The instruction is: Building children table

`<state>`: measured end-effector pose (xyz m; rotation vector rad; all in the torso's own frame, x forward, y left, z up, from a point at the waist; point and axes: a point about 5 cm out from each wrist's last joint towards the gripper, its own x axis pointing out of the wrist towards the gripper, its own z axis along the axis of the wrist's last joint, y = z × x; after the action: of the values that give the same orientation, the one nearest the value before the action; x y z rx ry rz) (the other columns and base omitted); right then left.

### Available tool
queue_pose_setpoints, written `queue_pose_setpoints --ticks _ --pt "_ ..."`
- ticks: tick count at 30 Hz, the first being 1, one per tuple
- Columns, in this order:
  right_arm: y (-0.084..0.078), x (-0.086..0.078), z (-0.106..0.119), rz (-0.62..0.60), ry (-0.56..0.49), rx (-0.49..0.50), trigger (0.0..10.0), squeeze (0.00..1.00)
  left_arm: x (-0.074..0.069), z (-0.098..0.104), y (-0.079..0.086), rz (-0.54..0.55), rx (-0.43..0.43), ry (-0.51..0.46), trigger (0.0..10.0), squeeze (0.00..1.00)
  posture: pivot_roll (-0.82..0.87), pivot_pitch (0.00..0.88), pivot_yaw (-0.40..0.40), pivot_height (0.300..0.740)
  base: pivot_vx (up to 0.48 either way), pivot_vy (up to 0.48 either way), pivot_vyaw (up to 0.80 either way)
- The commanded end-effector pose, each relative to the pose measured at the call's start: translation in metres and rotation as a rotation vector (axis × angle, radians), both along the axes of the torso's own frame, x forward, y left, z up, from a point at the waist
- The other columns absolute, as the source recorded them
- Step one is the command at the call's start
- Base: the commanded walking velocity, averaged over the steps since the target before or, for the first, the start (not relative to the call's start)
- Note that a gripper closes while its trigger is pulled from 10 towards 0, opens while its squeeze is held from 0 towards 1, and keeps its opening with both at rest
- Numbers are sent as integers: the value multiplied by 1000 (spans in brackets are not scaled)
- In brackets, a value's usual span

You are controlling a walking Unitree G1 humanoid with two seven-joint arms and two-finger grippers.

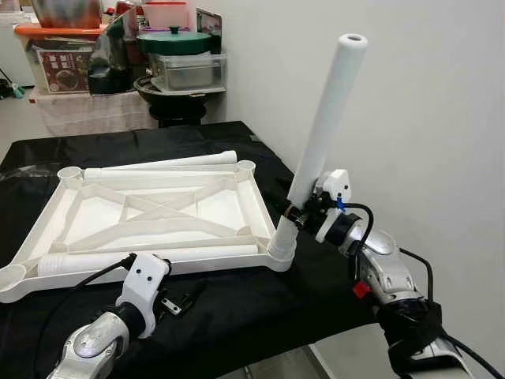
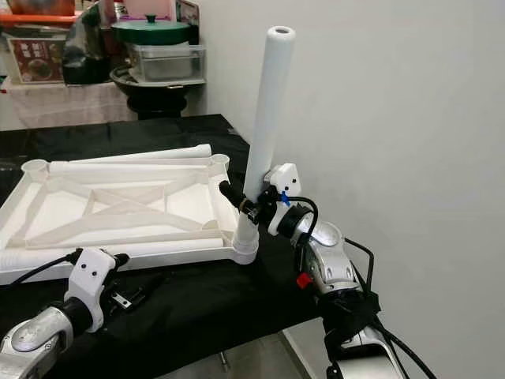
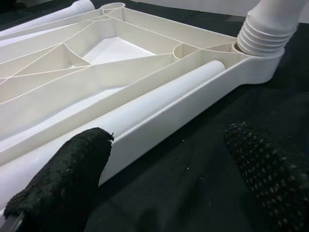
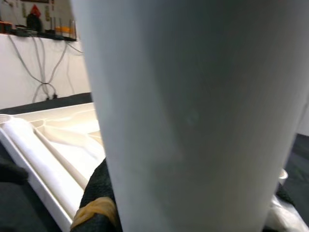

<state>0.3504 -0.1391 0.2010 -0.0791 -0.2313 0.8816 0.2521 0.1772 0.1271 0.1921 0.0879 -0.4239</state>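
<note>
Table top (image 1: 158,209) lies upside down on black cloth (image 1: 260,308). Leg (image 1: 323,126) stands in corner socket (image 1: 282,251) at 4 o'clock, leaning toward 1 o'clock. Right gripper (image 1: 298,212) clamps low on leg. Left gripper (image 3: 169,179), fingers apart, hovers beside near edge at 7 o'clock. Loose legs (image 1: 150,260) rest in frame. Risk: tilted leg cross-threads or jams; unbraced top likely slides under twisting.

White table leg (image 4: 193,111) close up, ribbed tabletop (image 4: 58,145) behind
</note>
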Motion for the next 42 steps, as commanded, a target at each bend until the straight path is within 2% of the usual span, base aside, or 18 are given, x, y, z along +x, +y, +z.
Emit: queue_pose_setpoints --ticks 1,3,6,12,13,20,25,29,33,37,42 --pt "6 -5 -23 58 117 -11 0 0 1 -1 5 12 7 7 10000 0 99 0 -61 740 0 0 0" --pt "7 -6 -23 65 121 -8 0 0 2 -1 4 11 6 7 10000 0 99 0 -61 740 0 0 0" --pt "16 -19 -22 202 163 3 0 0 1 -3 3 4 3 16 10000 0 96 0 -63 740 0 0 0" --pt "27 -34 -20 319 215 60 0 0 3 -2 5 11 -7 16 10000 0 96 0 -64 740 0 0 0" --pt "31 -41 -19 381 225 63 0 0 3 -2 5 11 -7 15 10000 0 97 0 -64 740 0 0 0" --pt "38 -52 -22 502 245 5 0 0 4 -2 7 16 0 13 10000 0 101 0 -66 740 0 0 0" --pt "38 -52 -25 543 278 -30 0 0 5 -3 7 19 2 12 10000 0 101 0 -66 740 0 0 0" --pt "39 -45 -26 593 301 -75 0 0 4 -4 6 20 3 13 10000 0 111 0 -75 740 0 0 0" --pt "48 -39 -19 675 310 -67 0 0 4 -4 6 23 1 13 10000 0 118 0 -82 740 0 0 0" --pt "58 -41 -16 754 304 -51 0 0 3 -5 6 28 0 16 10000 0 128 0 -92 740 0 0 0" --pt "63 -38 -18 761 321 -24 0 0 2 -5 5 32 -7 17 10000 0 133 0 -97 740 0 0 0"
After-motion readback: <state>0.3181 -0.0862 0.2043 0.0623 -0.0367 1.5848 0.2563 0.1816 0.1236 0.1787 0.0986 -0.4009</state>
